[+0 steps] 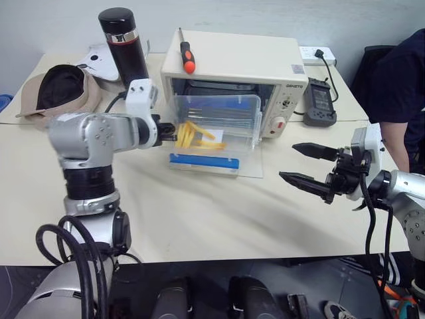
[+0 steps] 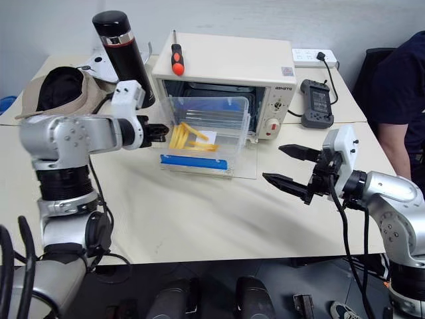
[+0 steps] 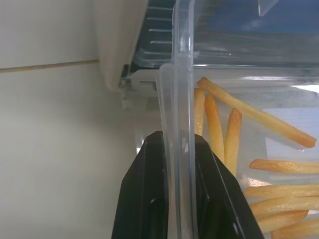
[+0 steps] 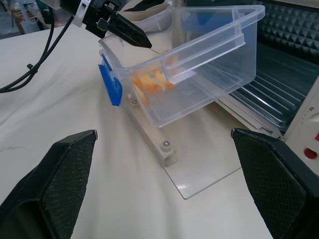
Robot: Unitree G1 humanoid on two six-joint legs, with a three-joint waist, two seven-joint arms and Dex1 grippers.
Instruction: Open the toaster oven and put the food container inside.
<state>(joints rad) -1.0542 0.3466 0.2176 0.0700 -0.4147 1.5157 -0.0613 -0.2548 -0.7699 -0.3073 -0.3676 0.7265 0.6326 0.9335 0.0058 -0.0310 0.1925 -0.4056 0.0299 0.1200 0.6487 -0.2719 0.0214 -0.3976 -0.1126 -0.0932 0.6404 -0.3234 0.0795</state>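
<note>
The cream-white toaster oven stands at the back of the table with its glass door dropped flat in front. The clear food container, with a blue strip along its near side and yellow sticks inside, sits tilted over that door at the oven's mouth. My left gripper is shut on the container's left wall. In the left wrist view the wall runs between the two black fingers. My right gripper hovers open to the right of the door, holding nothing. The right wrist view shows the container beyond those spread fingers.
A red-handled screwdriver lies on the oven's top. A black flask and a cap sit at the back left. A black handheld device and a power strip lie right of the oven. A person stands at the far right.
</note>
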